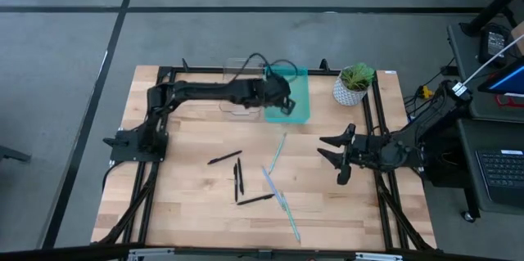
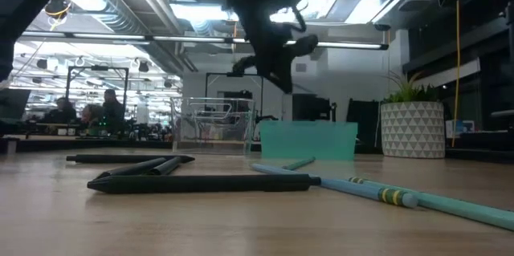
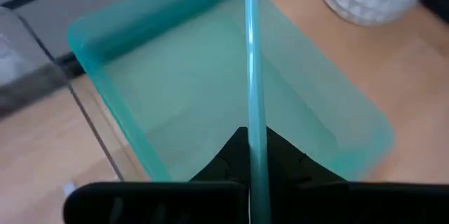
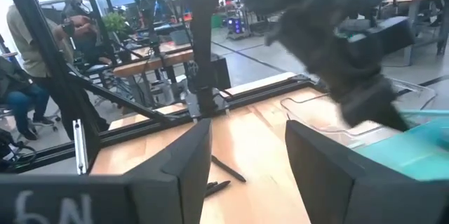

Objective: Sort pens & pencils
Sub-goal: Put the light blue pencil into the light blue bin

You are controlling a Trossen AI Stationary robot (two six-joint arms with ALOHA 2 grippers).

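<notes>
Nearest the low camera lies a black pen [image 2: 201,182], one end pointing at the middle of a blue pencil [image 2: 361,190] whose band sits near its tip. More black pens [image 1: 237,181] and teal pencils [image 1: 278,191] are scattered over the near middle of the wooden table [image 1: 188,212], some crossing each other.

The left gripper [image 1: 284,97] hangs over the teal bin [image 1: 299,105] at the far side, its jaws closed narrowly on one teal pencil [image 3: 251,83], which runs straight out between the fingers above the bin's open mouth. A clear bin [image 1: 237,89] stands just left of the teal one, and a potted plant [image 1: 353,83] to its right.

The right gripper [image 1: 337,156] waits at the right of the table, jaws about half open and holding nothing.

These sticks look light, stiff and smooth, so they would probably roll or swivel if nudged or pinched near an end. A hold across the middle of the shaft seems safest. Where two lie crossed, the upper one would likely have to be taken first.
</notes>
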